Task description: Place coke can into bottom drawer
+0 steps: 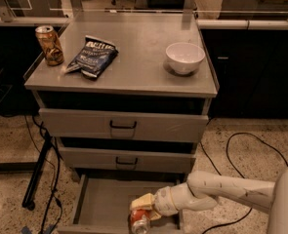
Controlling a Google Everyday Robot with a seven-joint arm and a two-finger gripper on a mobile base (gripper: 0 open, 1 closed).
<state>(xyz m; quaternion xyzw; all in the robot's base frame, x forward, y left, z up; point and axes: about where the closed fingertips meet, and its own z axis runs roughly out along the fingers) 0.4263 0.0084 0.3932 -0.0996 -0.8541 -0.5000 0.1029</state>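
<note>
White arm is reached in low from the right, forearm near level. The pincer is held inside the pulled-out bottom drawer and pinched on the coke can, right of centre near the front edge. Can markings cannot be read. Bare drawer floor is left open on the left. On the tabletop are seen a white bowl, a dark blue chip bag with unreadable lettering, and a gold-brown can at the left edge.
</note>
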